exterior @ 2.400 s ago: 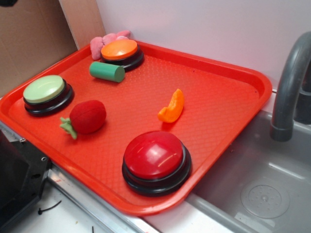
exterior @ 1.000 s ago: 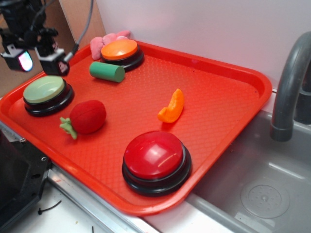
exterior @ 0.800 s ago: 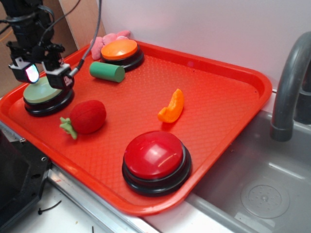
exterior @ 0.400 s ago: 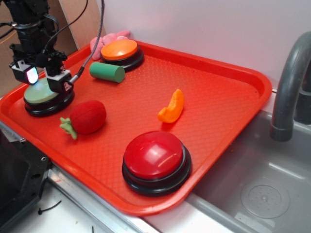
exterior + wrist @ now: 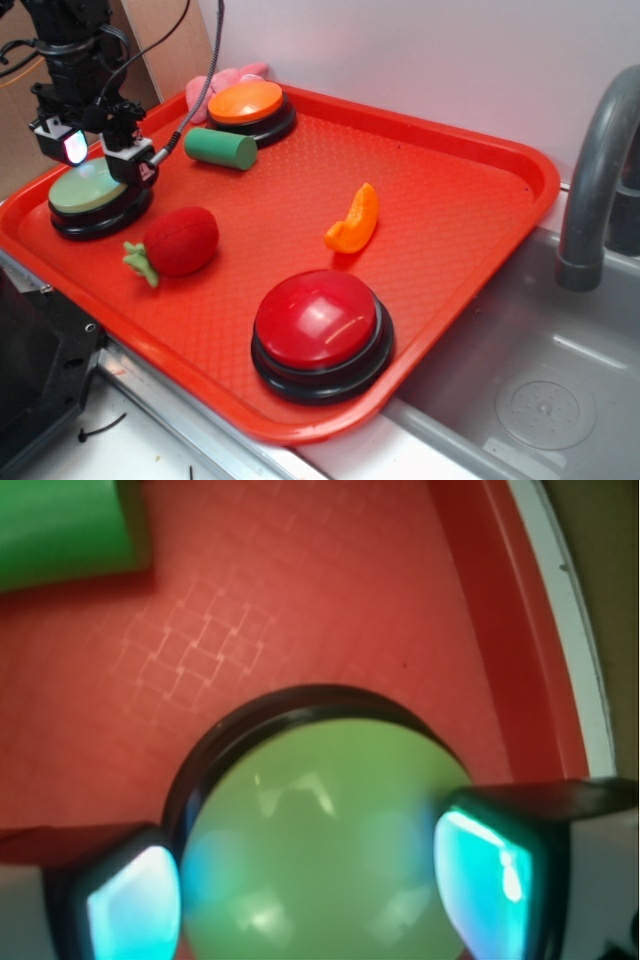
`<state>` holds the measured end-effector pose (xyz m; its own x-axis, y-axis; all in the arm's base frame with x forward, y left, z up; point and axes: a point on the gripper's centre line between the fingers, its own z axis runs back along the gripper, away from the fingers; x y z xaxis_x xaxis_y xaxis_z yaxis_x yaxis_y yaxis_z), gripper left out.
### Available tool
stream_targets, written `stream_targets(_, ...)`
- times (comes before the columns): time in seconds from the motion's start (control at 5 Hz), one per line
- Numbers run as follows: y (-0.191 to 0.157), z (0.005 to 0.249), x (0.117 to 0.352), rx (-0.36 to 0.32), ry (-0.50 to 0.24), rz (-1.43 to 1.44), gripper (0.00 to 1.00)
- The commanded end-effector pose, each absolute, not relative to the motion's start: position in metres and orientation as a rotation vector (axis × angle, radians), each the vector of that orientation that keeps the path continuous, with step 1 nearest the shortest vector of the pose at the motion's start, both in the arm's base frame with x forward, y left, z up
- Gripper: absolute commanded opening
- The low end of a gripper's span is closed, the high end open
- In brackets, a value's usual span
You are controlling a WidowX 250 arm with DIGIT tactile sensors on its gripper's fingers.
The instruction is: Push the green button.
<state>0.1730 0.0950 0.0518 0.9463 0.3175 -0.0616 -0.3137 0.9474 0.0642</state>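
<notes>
The green button (image 5: pixel 82 193), a pale-green dome on a black disc, sits at the left end of the red tray (image 5: pixel 450 215). My gripper (image 5: pixel 98 155) hangs open directly over it, its two glowing pads spread apart above the dome's far side. In the wrist view the green button (image 5: pixel 320 830) fills the gap between the fingers (image 5: pixel 497 872), and the gripper (image 5: pixel 315 890) holds nothing. Whether the pads touch the dome I cannot tell.
On the tray lie a dark green cylinder (image 5: pixel 220 148), an orange button (image 5: pixel 247 106), a pink plush (image 5: pixel 212 85), a red plush strawberry (image 5: pixel 180 241), an orange slice (image 5: pixel 354 220) and a big red button (image 5: pixel 318 325). A sink (image 5: pixel 545 390) and grey faucet (image 5: pixel 595 170) are on the right.
The gripper came in from the upper left and dropped onto the green button. Since 0.4 s ago it has risen slightly, still open over the dome.
</notes>
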Motion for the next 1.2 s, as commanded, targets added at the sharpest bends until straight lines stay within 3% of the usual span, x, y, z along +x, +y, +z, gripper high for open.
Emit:
stream_targets(0.0,0.093,0.102,0.182,0.024,0.054,0.293,1.0)
stream_targets(0.2,0.09,0.114,0.181,0.02,0.072,0.294,1.0)
stream_targets(0.6,0.088,0.151,0.166,0.026,0.005,0.33,1.0)
stream_targets(1.0,0.084,0.163,0.161,0.028,0.006,0.323,1.0)
